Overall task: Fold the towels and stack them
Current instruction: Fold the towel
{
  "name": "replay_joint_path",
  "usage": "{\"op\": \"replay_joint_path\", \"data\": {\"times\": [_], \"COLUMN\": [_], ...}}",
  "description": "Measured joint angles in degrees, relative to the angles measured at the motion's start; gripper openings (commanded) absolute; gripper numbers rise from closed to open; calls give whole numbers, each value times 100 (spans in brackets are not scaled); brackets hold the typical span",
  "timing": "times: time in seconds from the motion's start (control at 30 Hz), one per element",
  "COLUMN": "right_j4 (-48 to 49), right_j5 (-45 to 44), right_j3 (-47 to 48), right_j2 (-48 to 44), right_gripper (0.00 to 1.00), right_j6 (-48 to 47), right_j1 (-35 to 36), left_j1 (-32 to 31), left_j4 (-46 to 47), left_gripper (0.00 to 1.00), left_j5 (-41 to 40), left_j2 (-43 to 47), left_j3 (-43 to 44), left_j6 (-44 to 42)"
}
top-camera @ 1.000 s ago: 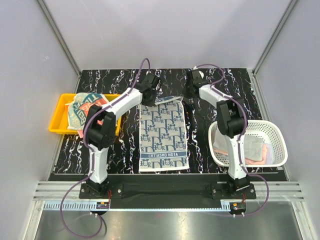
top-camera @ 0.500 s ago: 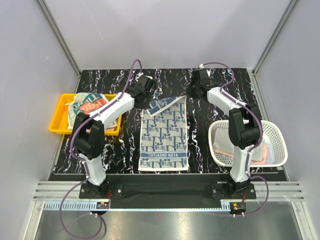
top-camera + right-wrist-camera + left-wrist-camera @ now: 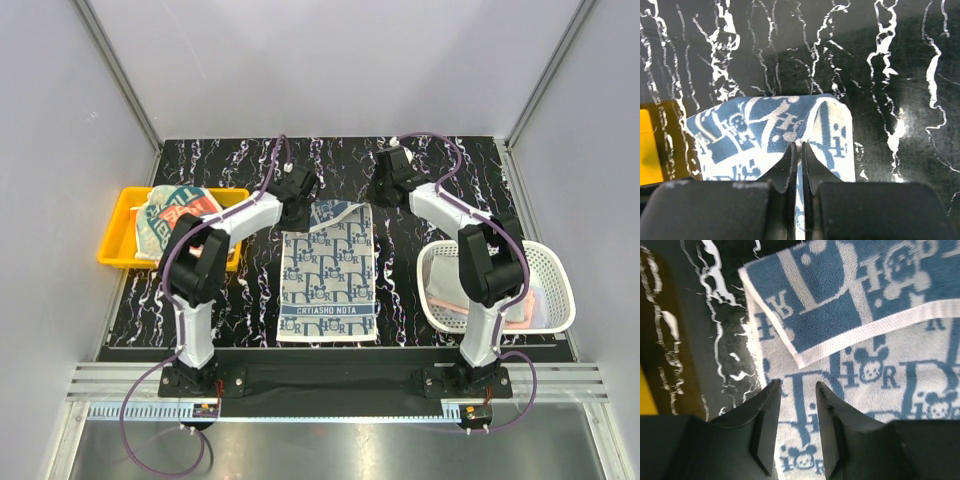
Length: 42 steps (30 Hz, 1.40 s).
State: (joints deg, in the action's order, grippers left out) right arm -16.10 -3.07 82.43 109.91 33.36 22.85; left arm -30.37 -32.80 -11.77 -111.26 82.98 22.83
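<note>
1. The blue-patterned towel (image 3: 327,275) is lying mostly flat in the middle of the desk (image 3: 400,300).
2. Right of it is the white basket (image 3: 560,262) with pale towels (image 3: 505,300) inside. Off to the left, the yellow tray (image 3: 112,245) has printed towels (image 3: 175,212) in it.
3. My left tool (image 3: 795,390) hovers over the flipped-over far-left corner. The gap is narrow and it's gripping nothing.
4. My right tool (image 3: 799,146) is pinched tight on the tented far-right corner.

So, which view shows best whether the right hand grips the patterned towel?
The right wrist view: the right hand is shut on a raised fold of the patterned towel. The top view shows that hand only small, above the towel's far corner. The left wrist view misses that hand.
</note>
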Motion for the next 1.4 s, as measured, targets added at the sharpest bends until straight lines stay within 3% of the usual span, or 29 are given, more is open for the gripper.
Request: {"op": "replay_joint_path", "data": {"times": [0.23,0.7,1.07,1.2,1.27,1.4], "right_j4": [-2,2,2,4,4,4], "right_j5": [-63,-79,-76,-76,-76,-76], "right_j3": [0,0,0,0,0,0], "right_j2": [114,116,118,118,118,118], "right_gripper": [0,0,0,0,0,0], "right_j6": [-15,-59,-66,-66,-63,-66], "right_j1": [0,0,0,0,0,0], "left_j1": [13,160,160,164,164,164], "left_j4": [-17,63,87,90,90,94], "left_gripper": [41,35,38,31,20,9], "left_j5": [-2,92,170,170,168,168], "left_j2": [-546,-647,-787,-804,-807,-807], "left_j3": [293,372,428,428,428,433], "left_j6": [389,625,748,767,782,798]}}
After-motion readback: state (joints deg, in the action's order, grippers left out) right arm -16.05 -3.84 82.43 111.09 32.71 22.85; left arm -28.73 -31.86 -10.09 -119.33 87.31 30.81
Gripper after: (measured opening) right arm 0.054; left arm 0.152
